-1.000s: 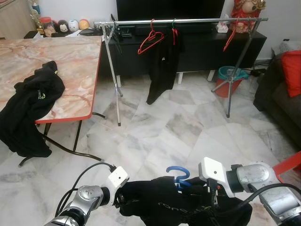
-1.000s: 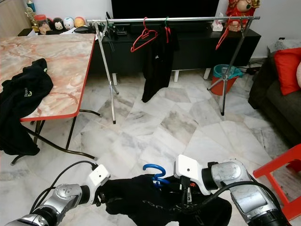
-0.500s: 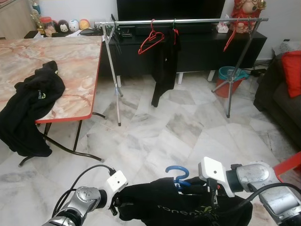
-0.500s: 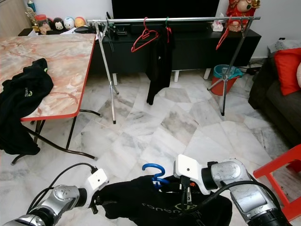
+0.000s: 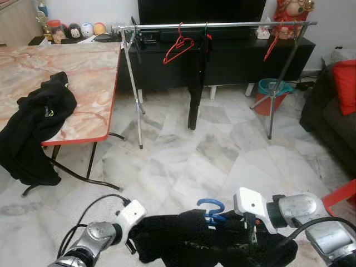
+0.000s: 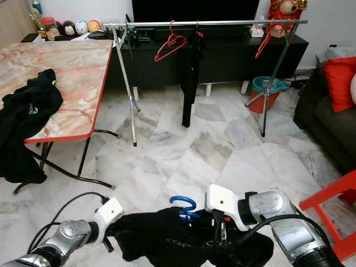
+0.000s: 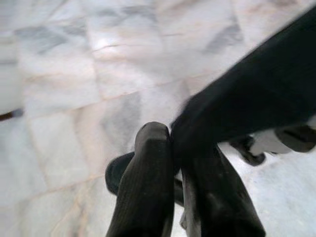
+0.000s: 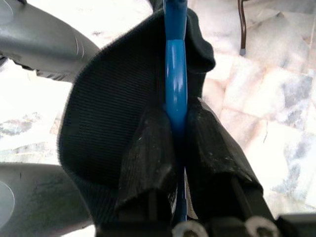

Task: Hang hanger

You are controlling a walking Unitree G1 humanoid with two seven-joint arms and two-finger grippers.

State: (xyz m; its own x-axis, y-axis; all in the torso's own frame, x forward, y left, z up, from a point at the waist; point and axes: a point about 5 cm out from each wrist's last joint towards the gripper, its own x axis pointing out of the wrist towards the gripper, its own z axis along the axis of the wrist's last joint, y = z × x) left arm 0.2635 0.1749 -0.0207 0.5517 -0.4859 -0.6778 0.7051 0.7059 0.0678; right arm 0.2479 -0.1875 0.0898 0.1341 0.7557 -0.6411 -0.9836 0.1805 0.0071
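Observation:
Low in front of me hangs a blue hanger (image 5: 210,207) with a black garment (image 5: 183,242) draped on it. My right gripper (image 8: 176,123) is shut on the blue hanger's arm, with the cloth bunched round its fingers. My left gripper (image 7: 173,143) is shut on an edge of the black garment, at the garment's left side (image 5: 135,238). Across the room stands a metal clothes rack (image 5: 222,24). A red hanger (image 5: 178,47) and a hanging black garment (image 5: 194,83) are on its rail, and another red hanger (image 5: 271,47) hangs near its right end.
A marble-topped table (image 5: 83,72) with a red rim stands to the left, with black clothing (image 5: 36,128) draped over its edge. A black TV console (image 5: 239,61) sits behind the rack, a bucket (image 5: 271,94) by the rack's right leg, a sofa (image 5: 334,111) at right, and a red frame (image 5: 339,194) beside my right arm.
The black garment on the rack has swung and now hangs narrow, edge-on. My left gripper has dropped slightly and the held garment sags lower. The right gripper has barely moved.

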